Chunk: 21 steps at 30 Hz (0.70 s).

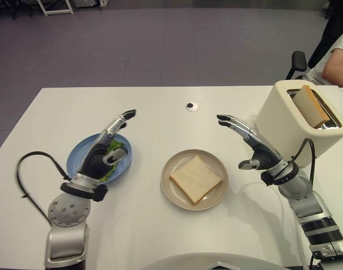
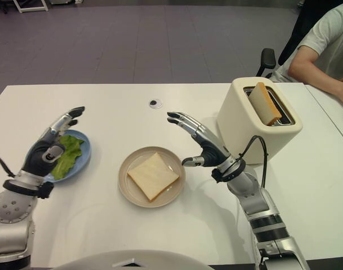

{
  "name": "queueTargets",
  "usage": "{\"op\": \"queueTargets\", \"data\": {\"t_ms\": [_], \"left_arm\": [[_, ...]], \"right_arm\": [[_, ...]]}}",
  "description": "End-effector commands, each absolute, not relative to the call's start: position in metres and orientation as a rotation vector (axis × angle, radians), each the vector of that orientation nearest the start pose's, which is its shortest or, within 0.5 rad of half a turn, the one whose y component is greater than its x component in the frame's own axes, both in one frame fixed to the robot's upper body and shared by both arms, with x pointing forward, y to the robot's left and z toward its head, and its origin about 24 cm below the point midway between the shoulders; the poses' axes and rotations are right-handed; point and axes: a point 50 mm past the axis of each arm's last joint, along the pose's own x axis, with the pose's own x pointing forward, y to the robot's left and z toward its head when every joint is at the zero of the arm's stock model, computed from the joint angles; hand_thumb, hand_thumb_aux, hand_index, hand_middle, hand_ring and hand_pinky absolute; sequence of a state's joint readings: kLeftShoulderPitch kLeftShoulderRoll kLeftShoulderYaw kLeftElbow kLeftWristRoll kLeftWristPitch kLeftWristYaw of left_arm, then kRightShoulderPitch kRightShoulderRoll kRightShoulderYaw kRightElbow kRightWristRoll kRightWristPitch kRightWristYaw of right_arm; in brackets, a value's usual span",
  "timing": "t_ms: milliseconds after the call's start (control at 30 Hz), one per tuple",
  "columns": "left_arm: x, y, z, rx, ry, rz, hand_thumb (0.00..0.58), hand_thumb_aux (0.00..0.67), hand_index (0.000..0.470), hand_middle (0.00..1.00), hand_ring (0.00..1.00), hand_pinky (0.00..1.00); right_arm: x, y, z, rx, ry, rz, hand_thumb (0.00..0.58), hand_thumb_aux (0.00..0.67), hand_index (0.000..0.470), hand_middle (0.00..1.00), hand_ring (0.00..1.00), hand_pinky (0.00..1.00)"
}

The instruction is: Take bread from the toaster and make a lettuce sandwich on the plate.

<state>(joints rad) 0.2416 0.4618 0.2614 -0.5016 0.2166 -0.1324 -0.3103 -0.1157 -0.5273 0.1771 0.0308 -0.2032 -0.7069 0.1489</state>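
White table (image 1: 143,225); small round black-centred disc (image 1: 192,106) near far edge; black chair (image 1: 298,59) beyond right corner.

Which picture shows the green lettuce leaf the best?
The right eye view. There the lettuce lies on the blue plate mostly uncovered, with the left hand hiding only its edge. In the left eye view the same hand covers most of it, so only small green bits peek out.

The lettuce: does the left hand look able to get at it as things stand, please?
Probably yes: the open left hand is right over the lettuce on its blue plate, nothing between.
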Motion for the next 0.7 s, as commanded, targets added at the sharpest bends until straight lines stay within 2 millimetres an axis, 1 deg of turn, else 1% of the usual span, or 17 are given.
{"op": "queueTargets", "data": {"t_ms": [33,67,133,233,267,333,367,400,500,533,567,600,700], "left_arm": [[0.207,0.282,0.12,1.337,-0.03,-0.031,0.0,0.0,0.0,0.0,0.0,0.0],[0.21,0.291,0.114,1.429,0.017,-0.017,0.0,0.0,0.0,0.0,0.0,0.0],[0.212,0.305,0.099,1.534,0.091,-0.013,0.0,0.0,0.0,0.0,0.0,0.0],[0.213,0.312,0.087,1.585,0.133,-0.018,0.0,0.0,0.0,0.0,0.0,0.0],[0.214,0.313,0.085,1.6,0.138,-0.02,0.223,0.145,0.101,0.0,0.0,0.0],[0.215,0.316,0.079,1.623,0.158,-0.027,0.307,0.21,0.147,0.0,0.0,0.0],[0.215,0.316,0.076,1.624,0.166,-0.035,0.403,0.3,0.21,0.0,0.0,0.0],[0.215,0.316,0.073,1.62,0.172,-0.044,0.452,0.355,0.249,0.0,0.0,0.0],[0.215,0.32,0.064,1.621,0.202,-0.048,0.462,0.368,0.258,0.0,0.0,0.0],[0.215,0.321,0.061,1.628,0.213,-0.05,0.48,0.391,0.275,0.0,0.0,0.0],[0.215,0.322,0.059,1.634,0.222,-0.055,0.508,0.434,0.304,0.0,0.0,0.0],[0.215,0.323,0.057,1.639,0.226,-0.057,0.52,0.455,0.319,0.0,0.0,0.0],[0.216,0.323,0.053,1.642,0.233,-0.062,0.494,0.413,0.289,0.0,0.0,0.0]], "right_arm": [[0.248,-0.169,0.114,-0.667,-0.647,0.514,0.0,0.0,0.0,0.0,0.0,0.0],[0.249,-0.17,0.114,-0.654,-0.64,0.511,0.0,0.0,0.0,0.0,0.0,0.0],[0.251,-0.171,0.112,-0.633,-0.622,0.506,0.0,0.0,0.0,0.0,0.0,0.0],[0.251,-0.172,0.109,-0.622,-0.608,0.505,0.0,0.0,0.0,0.0,0.0,0.0],[0.25,-0.172,0.108,-0.62,-0.604,0.507,0.0,0.0,0.0,0.0,0.0,0.0],[0.249,-0.172,0.107,-0.62,-0.599,0.51,0.0,0.0,0.0,0.0,0.0,0.0],[0.249,-0.172,0.106,-0.622,-0.597,0.511,0.0,0.0,0.0,0.0,0.0,0.0],[0.249,-0.172,0.106,-0.625,-0.595,0.512,0.0,0.0,0.0,0.0,0.0,0.0],[0.25,-0.172,0.106,-0.63,-0.593,0.514,0.0,0.0,0.0,0.0,0.0,0.0],[0.249,-0.172,0.106,-0.632,-0.593,0.512,0.0,0.0,0.0,0.0,0.0,0.0],[0.249,-0.172,0.107,-0.633,-0.594,0.511,0.0,0.0,0.0,0.0,0.0,0.0],[0.249,-0.172,0.107,-0.634,-0.594,0.51,0.0,0.0,0.0,0.0,0.0,0.0],[0.249,-0.173,0.107,-0.636,-0.595,0.511,0.0,0.0,0.0,0.0,0.0,0.0]]}}
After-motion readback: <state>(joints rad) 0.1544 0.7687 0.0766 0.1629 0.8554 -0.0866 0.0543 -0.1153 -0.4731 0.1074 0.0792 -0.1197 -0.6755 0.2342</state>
